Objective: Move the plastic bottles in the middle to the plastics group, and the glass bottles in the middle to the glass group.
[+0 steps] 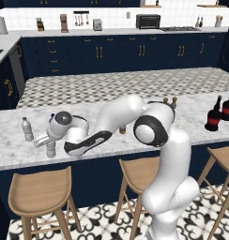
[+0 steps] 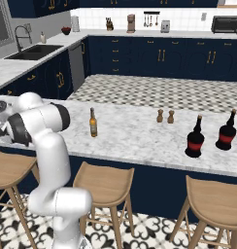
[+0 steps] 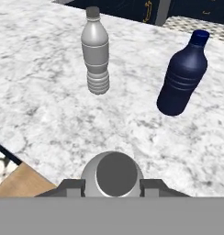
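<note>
My gripper (image 3: 112, 186) is shut on a small clear greyish water bottle (image 3: 112, 173), seen from above by its dark grey cap, with a fingertip (image 3: 70, 187) against each side. In the left base view the gripper (image 1: 46, 142) holds this bottle (image 1: 51, 151) low over the counter's left end. Just beyond stand another clear water bottle (image 3: 96, 50) (image 1: 27, 129) and a dark blue bottle (image 3: 182, 75). The slim amber bottle (image 2: 93, 122) stands mid-counter. Two squat black red-banded bottles (image 2: 194, 137) (image 2: 227, 130) stand far right.
Two small brown shakers (image 2: 160, 115) (image 2: 171, 116) stand behind the counter's middle. The marble counter's front edge (image 3: 22, 151) runs close below the held bottle. Wooden stools (image 1: 39, 192) line the front. The arm's elbow (image 1: 151, 129) hangs over the counter front.
</note>
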Motion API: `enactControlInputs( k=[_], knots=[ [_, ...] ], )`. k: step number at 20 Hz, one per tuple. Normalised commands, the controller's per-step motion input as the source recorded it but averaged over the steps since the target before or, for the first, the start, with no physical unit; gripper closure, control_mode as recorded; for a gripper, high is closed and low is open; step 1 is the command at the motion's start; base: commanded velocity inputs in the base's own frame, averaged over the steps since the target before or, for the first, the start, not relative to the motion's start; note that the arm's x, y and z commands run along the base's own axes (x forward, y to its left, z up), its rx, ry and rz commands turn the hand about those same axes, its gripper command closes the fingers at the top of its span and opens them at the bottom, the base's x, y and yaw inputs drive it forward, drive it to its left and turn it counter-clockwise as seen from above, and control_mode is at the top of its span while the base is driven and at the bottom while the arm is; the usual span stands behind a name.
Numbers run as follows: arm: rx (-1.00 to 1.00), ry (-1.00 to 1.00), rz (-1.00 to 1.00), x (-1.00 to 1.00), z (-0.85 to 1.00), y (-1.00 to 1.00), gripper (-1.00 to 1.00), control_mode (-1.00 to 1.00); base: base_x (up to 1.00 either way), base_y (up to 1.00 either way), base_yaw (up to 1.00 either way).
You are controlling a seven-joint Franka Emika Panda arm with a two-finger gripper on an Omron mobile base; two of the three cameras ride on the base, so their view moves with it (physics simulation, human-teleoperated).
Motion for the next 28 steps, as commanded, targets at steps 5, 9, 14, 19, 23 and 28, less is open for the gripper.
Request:
enactControlInputs(
  k=[5,9,14,19,23,28],
  knots=[
    [-0.01,0.00,0.00,0.27,0.05,0.25,1.00,-1.00,0.00,0.00,0.00],
    [-0.04,0.00,0.00,0.49,0.00,0.24,1.00,-1.00,0.00,0.00,0.00],
    [-0.03,0.00,-0.01,0.57,0.00,0.18,1.00,-1.00,0.00,0.00,0.00],
    [-0.02,-0.01,0.00,0.57,0.00,0.22,1.00,-1.00,0.00,0.00,0.00],
    [-0.01,0.00,0.00,0.18,0.00,0.01,1.00,-1.00,0.00,0.00,0.00],
    [0.00,0.01,0.00,0.01,-0.10,0.00,1.00,-1.00,0.00,0.00,0.00]
  ],
)
